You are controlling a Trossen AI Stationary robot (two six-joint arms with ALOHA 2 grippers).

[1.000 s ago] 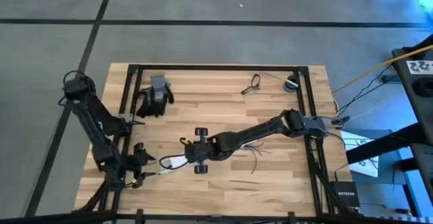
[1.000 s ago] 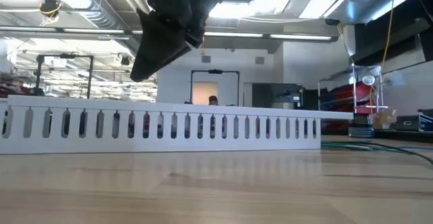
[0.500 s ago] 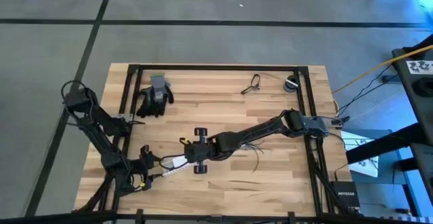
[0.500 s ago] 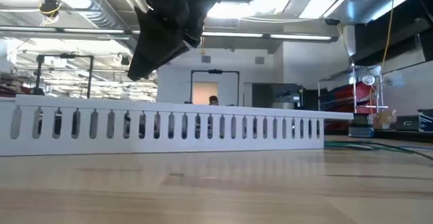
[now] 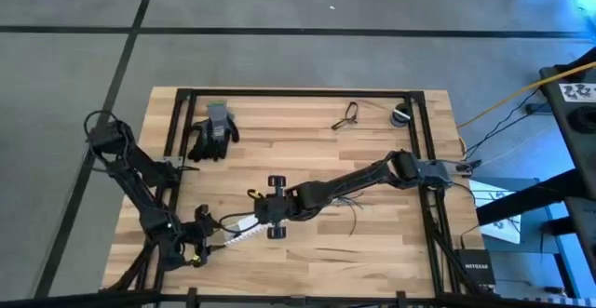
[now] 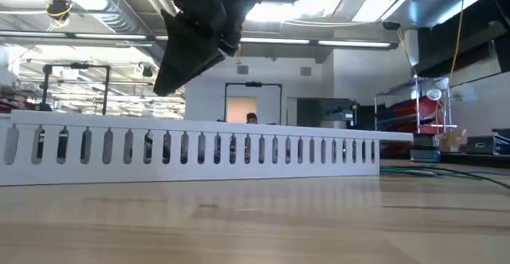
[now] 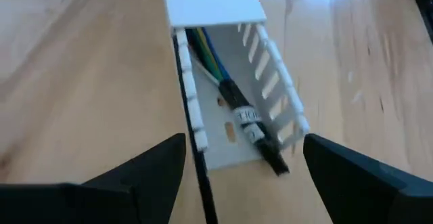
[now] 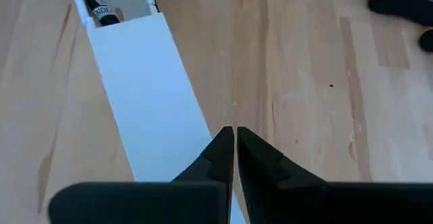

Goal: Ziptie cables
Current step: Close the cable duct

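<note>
Near the table's front-left corner, left gripper [image 7: 243, 158] sat wide open, holding nothing, facing the slotted white duct [image 7: 223, 61] with wires inside. Right gripper [image 8: 234, 149] was closed beside the duct's cover. Cables [image 5: 349, 206] lay loose under the right arm. Judged: 0 ties fitted; bundling remained.

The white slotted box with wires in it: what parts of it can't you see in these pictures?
- High view: the duct is too small to show its wires.
- Left wrist view: the lid hides the cables farther in; the left gripper is open around its end.
- Right wrist view: the right gripper, shut, covers the lid's near end.
- Low view: only the slotted wall shows; what is inside is hidden.
</note>
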